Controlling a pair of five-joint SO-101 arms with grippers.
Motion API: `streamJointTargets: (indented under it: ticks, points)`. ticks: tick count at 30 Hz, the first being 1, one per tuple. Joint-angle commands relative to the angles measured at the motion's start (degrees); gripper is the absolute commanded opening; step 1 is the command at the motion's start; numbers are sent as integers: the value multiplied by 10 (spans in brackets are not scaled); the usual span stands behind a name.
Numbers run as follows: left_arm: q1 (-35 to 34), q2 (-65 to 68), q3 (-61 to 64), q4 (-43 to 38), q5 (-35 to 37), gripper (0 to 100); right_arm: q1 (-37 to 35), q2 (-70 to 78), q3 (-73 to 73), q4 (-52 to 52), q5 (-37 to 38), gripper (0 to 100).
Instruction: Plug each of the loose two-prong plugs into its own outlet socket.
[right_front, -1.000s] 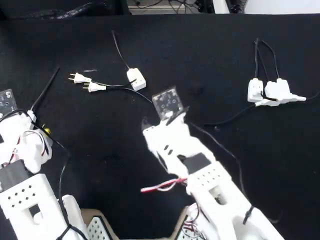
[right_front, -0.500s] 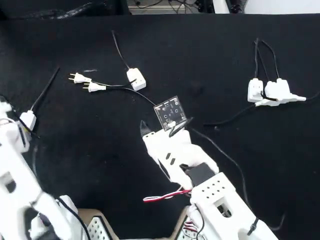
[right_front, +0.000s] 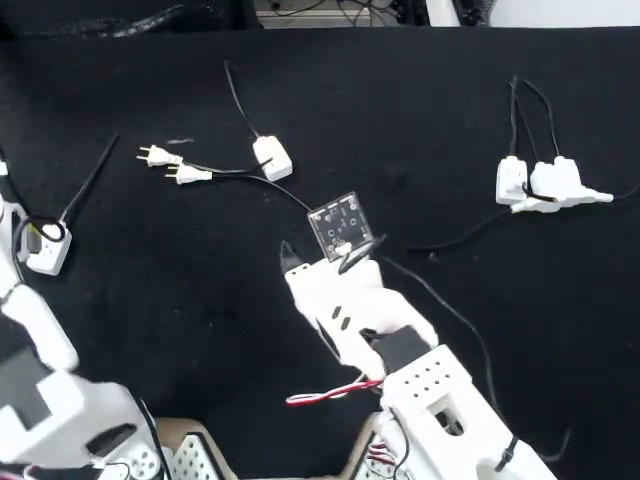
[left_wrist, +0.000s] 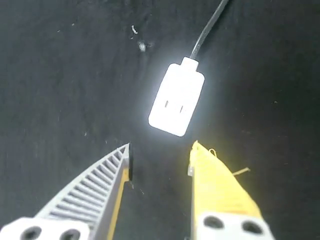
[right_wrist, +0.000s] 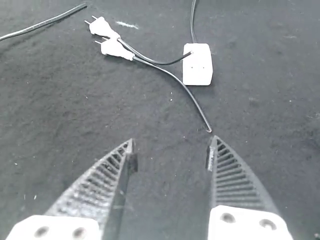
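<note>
High camera down over table (right_front: 450, 110); wrist cameras close above; plugs (right_front: 188, 174) common to high, right.

This looks like a robotics lab or a maker's workbench rather than a home. The surface (right_front: 450, 90) is draped in plain black cloth. Two white arms that look 3D-printed stand at its near edge: the right arm (right_front: 400, 340) and the left arm (right_front: 45, 400). They have perforated housings and exposed red-and-white wiring (right_front: 330, 390). A tangle of cables (right_front: 330, 10) lies beyond the far edge. Two-prong plugs (right_front: 190, 175) and small white outlet sockets (right_front: 272, 157) on loose cords are spread over the cloth.
</note>
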Motion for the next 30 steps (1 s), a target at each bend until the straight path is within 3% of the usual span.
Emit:
streamJointTargets:
  ticks: [1, 4, 11, 18, 30]
  points:
    - [5, 69, -96, 6, -15, 227, -8, -15, -5, -18, 2, 222]
    - [14, 142, -152, 7, -15, 275, -8, -15, -5, -18, 2, 222]
    - [48, 265, -283, 88, -71, 274, -8, -15, -5, -18, 2, 222]
    - [51, 372, -420, 92, -76, 274, -7, -15, -5, -18, 2, 222]
    - [44, 471, -535, 138, -76, 274, -8, -15, -5, -18, 2, 222]
